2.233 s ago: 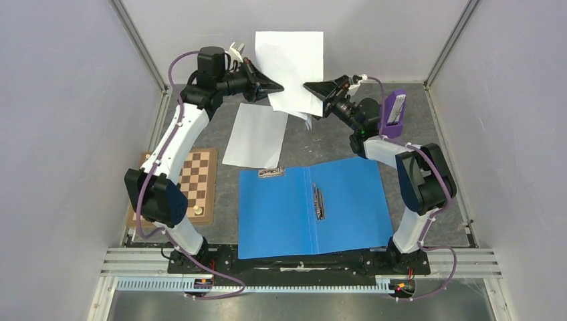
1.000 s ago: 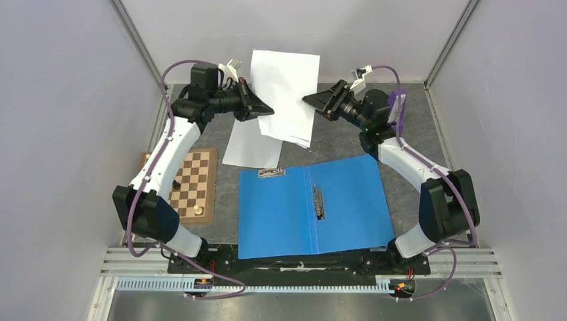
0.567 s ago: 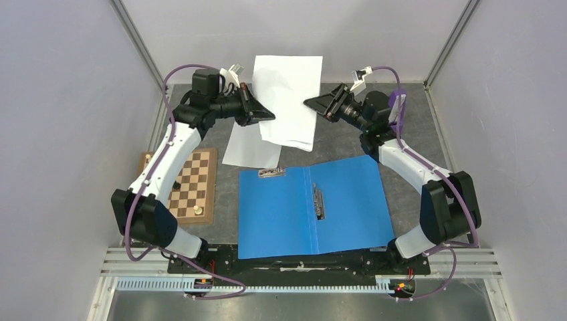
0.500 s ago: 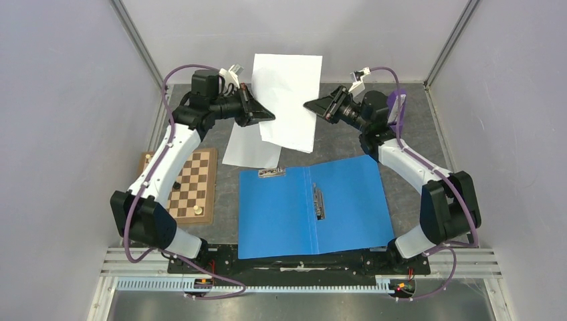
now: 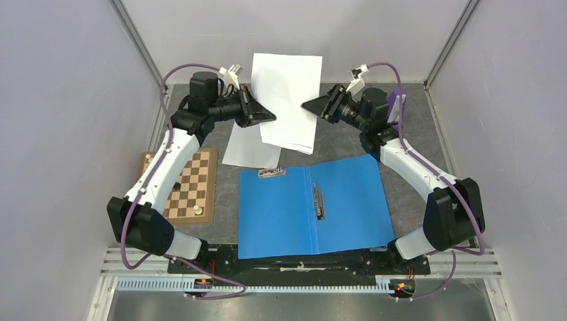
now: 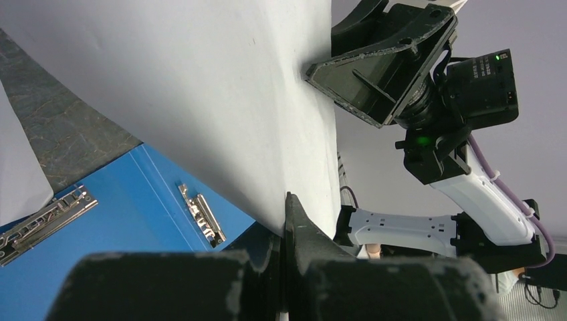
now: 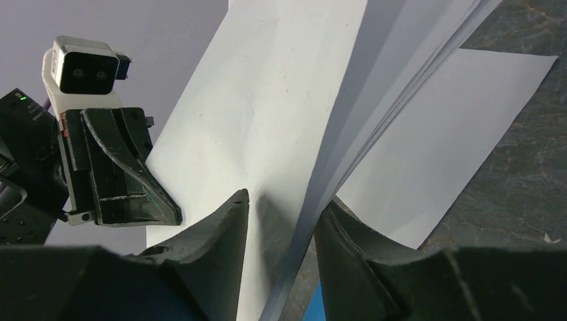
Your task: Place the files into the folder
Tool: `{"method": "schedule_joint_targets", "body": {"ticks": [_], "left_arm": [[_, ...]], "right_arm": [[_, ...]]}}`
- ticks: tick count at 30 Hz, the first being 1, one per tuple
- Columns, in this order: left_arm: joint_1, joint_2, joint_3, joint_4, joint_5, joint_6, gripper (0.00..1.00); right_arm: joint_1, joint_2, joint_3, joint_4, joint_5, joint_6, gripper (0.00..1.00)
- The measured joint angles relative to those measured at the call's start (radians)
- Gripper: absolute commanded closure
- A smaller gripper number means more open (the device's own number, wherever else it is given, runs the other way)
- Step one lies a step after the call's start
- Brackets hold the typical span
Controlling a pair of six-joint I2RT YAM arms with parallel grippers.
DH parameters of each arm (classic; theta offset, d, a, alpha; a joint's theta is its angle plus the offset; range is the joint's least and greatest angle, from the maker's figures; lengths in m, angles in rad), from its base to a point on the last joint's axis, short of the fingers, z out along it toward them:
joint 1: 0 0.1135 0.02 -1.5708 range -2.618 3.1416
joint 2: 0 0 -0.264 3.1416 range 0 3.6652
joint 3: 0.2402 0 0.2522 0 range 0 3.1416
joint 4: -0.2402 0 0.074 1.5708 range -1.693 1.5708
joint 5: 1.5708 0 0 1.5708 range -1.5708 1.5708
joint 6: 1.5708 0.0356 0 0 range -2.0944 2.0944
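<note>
Files (image 5: 286, 100), a small stack of white sheets, hang in the air above the far part of the dark grey table (image 5: 428, 154), with pale walls closing in three sides. The left gripper (image 5: 265, 115) is clamped on the stack's left edge; the right gripper (image 5: 311, 107) straddles the right edge, its fingers (image 7: 220, 247) parted with a gap beside the paper. One loose sheet (image 5: 251, 144) lies flat beneath. Nearer the arms, the blue folder (image 5: 314, 207) lies open, its clip (image 5: 319, 200) exposed. A chessboard (image 5: 190, 187) sits left of the folder.
</note>
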Motion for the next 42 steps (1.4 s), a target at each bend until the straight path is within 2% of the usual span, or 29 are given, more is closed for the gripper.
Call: {"method": "schedule_joint_targets", "body": {"ticks": [15,27,31,32,33,34,36,40,42], "left_arm": [[-0.025,-0.011,-0.032,0.050,0.017,0.014,0.97],[-0.032,-0.037,-0.058,0.092,0.018,0.014,0.97],[-0.035,-0.041,-0.059,0.100,0.018,0.014,0.97],[-0.035,-0.041,-0.059,0.101,0.018,0.014,0.97],[-0.035,-0.041,-0.059,0.101,0.018,0.014,0.96],[-0.035,-0.041,-0.059,0.101,0.018,0.014,0.94],[-0.035,-0.041,-0.059,0.100,0.016,0.014,0.87],[-0.037,-0.041,-0.060,0.089,-0.003,0.015,0.52],[-0.043,-0.043,-0.064,0.076,-0.040,0.018,0.49]], "right_arm": [[0.007,-0.005,0.000,0.100,-0.043,0.087,0.59],[0.011,-0.005,0.010,0.017,-0.039,0.036,0.65],[0.011,-0.005,0.019,0.006,-0.043,0.032,0.76],[0.012,-0.005,0.024,0.004,-0.044,0.032,0.81],[0.013,-0.005,0.028,0.001,-0.046,0.031,0.92],[0.013,-0.005,0.033,-0.002,-0.048,0.031,1.00],[0.013,-0.004,0.051,-0.018,-0.055,0.023,1.00],[0.018,-0.003,0.133,-0.122,-0.031,-0.034,1.00],[0.019,-0.003,0.182,-0.187,-0.003,-0.080,1.00]]}}
